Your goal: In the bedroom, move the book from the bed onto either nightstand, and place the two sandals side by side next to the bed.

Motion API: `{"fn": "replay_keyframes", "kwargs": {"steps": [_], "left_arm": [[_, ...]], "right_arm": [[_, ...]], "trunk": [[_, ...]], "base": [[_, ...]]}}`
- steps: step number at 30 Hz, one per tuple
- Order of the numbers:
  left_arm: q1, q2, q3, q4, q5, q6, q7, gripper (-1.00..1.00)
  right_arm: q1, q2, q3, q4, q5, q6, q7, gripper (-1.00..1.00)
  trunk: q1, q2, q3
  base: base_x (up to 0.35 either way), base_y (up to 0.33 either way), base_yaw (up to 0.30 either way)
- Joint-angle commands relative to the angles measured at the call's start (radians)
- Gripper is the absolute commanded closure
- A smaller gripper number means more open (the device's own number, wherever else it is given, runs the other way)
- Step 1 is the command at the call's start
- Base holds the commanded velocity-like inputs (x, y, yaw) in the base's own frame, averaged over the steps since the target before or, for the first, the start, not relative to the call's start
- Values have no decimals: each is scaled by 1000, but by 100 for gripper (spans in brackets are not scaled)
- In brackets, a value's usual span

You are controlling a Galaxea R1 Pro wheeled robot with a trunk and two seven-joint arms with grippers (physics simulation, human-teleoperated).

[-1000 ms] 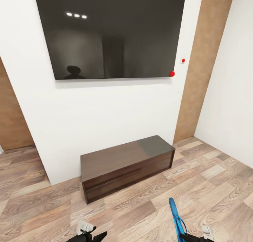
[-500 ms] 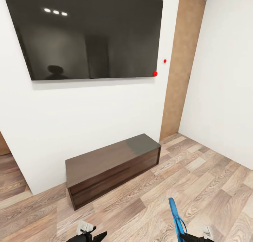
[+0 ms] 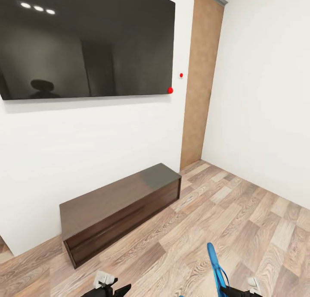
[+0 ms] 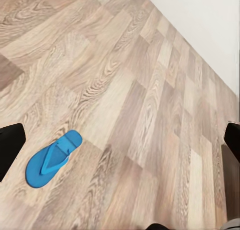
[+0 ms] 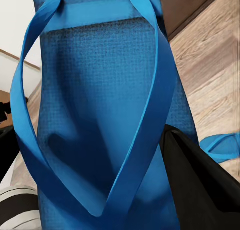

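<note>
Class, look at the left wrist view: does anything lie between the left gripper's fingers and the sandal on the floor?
Nothing visible does: only bare wood-plank floor lies between the left gripper and the blue sandal.

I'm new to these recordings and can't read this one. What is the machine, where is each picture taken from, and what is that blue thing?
This is a simulated wheeled robot with two arms, each ending in a gripper. The large picture comes from a camera on its head, looking forward and down: a dark screen hangs on a white wall above a long low cabinet on the wood floor. The other two pictures come from cameras near each gripper.

The right gripper holds a blue sandal, which stands up at the bottom edge of the head view. The left gripper is open and holds nothing. Its camera looks down at a second sandal lying flat on the floor.
</note>
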Motion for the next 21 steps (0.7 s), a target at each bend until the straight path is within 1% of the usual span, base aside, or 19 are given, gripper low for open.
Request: {"fn": "replay_keyframes", "kwargs": {"steps": [1, 21], "left_arm": [[0, 0, 2, -1, 5, 10, -5, -100], [0, 0, 2, -1, 5, 11, -5, -100]], "right_arm": [[-1, 0, -2, 1, 1, -1, 2, 100], [-1, 0, -2, 0, 1, -1, 2, 100]], "trunk": [[0, -1, -1], [0, -1, -1]], "base": [[0, 0, -263], [0, 0, -263]]}}
